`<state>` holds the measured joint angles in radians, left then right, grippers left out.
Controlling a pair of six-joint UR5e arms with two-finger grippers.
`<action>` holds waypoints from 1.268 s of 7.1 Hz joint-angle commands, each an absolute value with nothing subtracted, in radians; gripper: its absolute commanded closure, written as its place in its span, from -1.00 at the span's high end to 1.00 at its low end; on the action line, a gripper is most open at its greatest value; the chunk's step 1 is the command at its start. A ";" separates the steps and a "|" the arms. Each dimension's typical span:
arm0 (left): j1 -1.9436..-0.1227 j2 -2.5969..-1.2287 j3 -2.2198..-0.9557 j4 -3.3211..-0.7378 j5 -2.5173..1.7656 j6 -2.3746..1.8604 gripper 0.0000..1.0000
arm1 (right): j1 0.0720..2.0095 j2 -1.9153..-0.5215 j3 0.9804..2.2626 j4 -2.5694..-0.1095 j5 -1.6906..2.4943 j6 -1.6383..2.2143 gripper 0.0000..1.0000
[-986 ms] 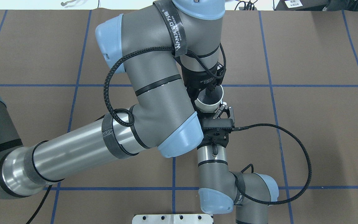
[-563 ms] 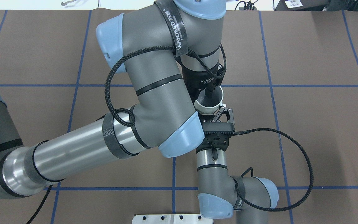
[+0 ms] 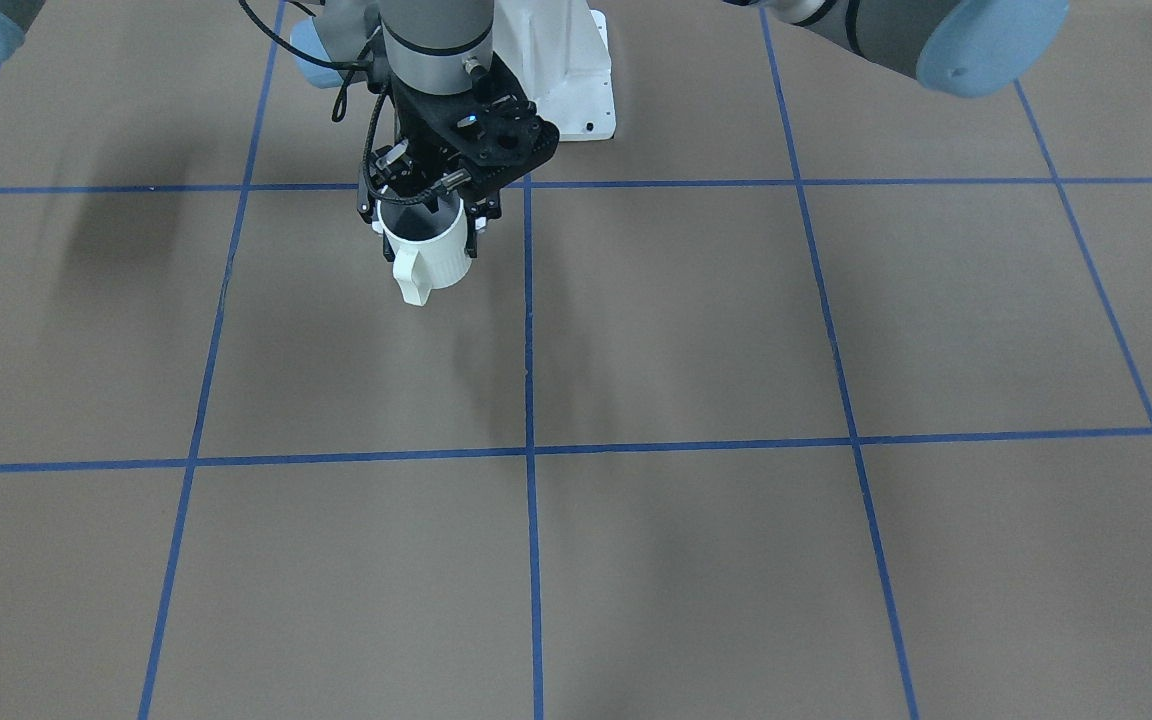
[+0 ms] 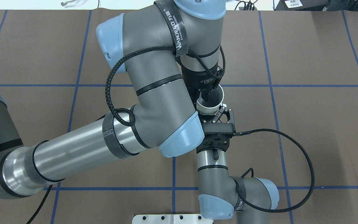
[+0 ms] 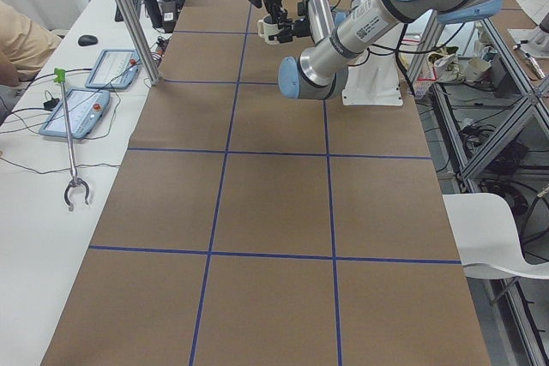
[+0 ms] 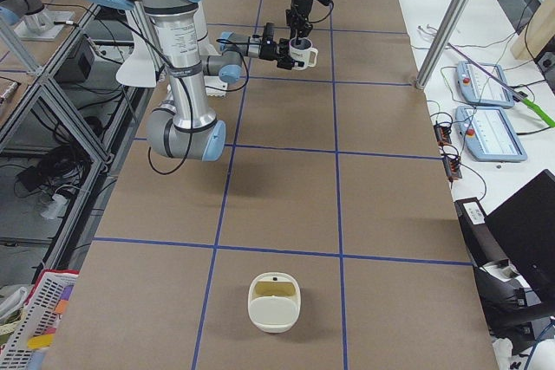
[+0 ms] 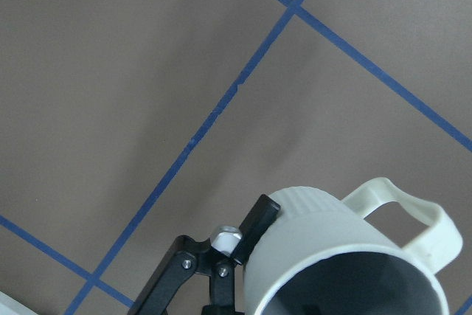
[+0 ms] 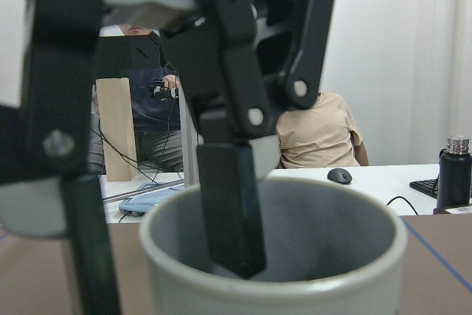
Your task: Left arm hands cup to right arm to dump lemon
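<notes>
The off-white cup (image 4: 208,109) hangs upright above the table, its handle (image 3: 412,280) pointing away from the robot. My right gripper (image 4: 213,112) reaches in level from the robot's side. Its fingers press on both sides of the cup's body, as the front view (image 3: 426,216) shows. My left gripper (image 4: 201,96) points straight down over the cup. One of its fingers (image 8: 232,212) hangs inside the cup, clear of the wall. The other stands outside the rim, so it is open. No lemon shows in the greyish inside.
An off-white container (image 6: 274,302) stands alone far down the brown mat. The white robot base plate (image 4: 172,218) sits at the near edge. Side benches hold control tablets (image 5: 75,113), and a seated person (image 8: 317,134) is beyond the table.
The right arm has drawn back slightly toward the robot's base, and the cup has shifted a little with it. The left gripper's inner finger now sits nearer the cup's middle.
</notes>
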<state>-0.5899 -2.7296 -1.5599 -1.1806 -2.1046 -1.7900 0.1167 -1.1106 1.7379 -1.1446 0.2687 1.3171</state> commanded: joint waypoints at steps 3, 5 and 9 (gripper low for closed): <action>-0.591 -2.727 -1.559 -1.180 -2.103 -1.790 -0.40 | 0.117 -1.114 1.744 -1.143 0.273 1.318 -0.38; -0.591 -2.730 -1.569 -1.135 -2.103 -1.792 -1.00 | 0.117 -1.114 1.744 -1.143 0.276 1.319 -0.37; -0.594 -2.734 -1.594 -1.129 -2.105 -1.792 -1.00 | 0.104 -1.121 1.727 -1.144 0.284 1.330 1.00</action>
